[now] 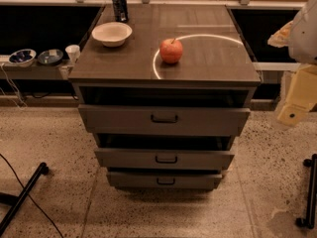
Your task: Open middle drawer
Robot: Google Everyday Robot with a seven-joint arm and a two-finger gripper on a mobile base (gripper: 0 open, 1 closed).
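A grey-brown cabinet stands in the middle of the camera view with three drawers stacked. The middle drawer (198,159) has a flat front of medium height and a small dark bar handle (166,159) at its centre. Its front stands a little forward of the cabinet, with a dark gap above it. The top drawer (119,119) and the bottom drawer (133,179) also stand slightly out. My gripper (296,103) is at the far right edge, higher than the cabinet top, well away from the handles and holding nothing that I can see.
On the cabinet top (213,58) sit a red apple (171,50), a white bowl (112,33) and a dark can (119,5). Small bowls (22,57) and a cup (73,52) stand on a low shelf at left. A black stand leg (25,192) lies on the floor at left, and a black wheeled frame (310,192) stands at right.
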